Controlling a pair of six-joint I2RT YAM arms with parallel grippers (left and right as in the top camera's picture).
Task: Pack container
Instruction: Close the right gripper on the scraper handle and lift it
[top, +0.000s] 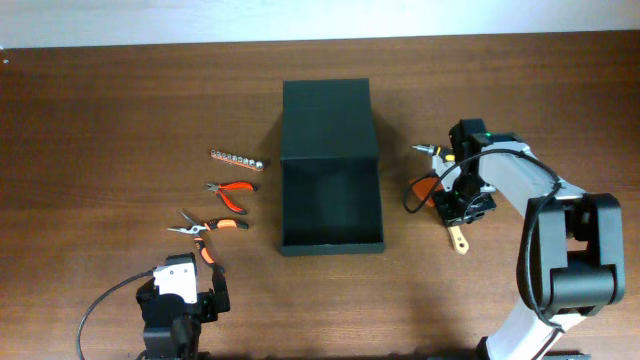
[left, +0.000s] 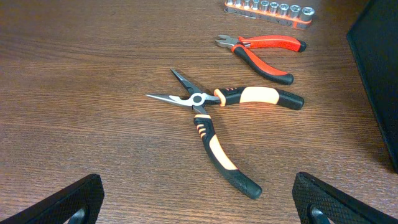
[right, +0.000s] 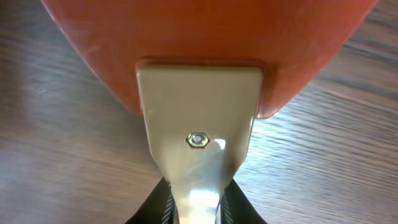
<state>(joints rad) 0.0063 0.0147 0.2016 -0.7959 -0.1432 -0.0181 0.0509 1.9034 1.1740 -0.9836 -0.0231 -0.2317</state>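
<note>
Left gripper, jaws spread wide and empty, sits low over the wooden table. Just ahead lie open needle-nose pliers, with red cutters and a socket rail beyond. The container, lid flapped back, stands ahead-right. On its far side, the right gripper is clamped on an orange-and-tan tool.

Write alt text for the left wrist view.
Long-nose pliers with orange-and-black handles lie spread open on the wooden table, mid-frame. Beyond them lie red-handled cutters and a socket strip; an edge of the dark container shows at right, and the open left gripper frames the bottom corners.
</note>
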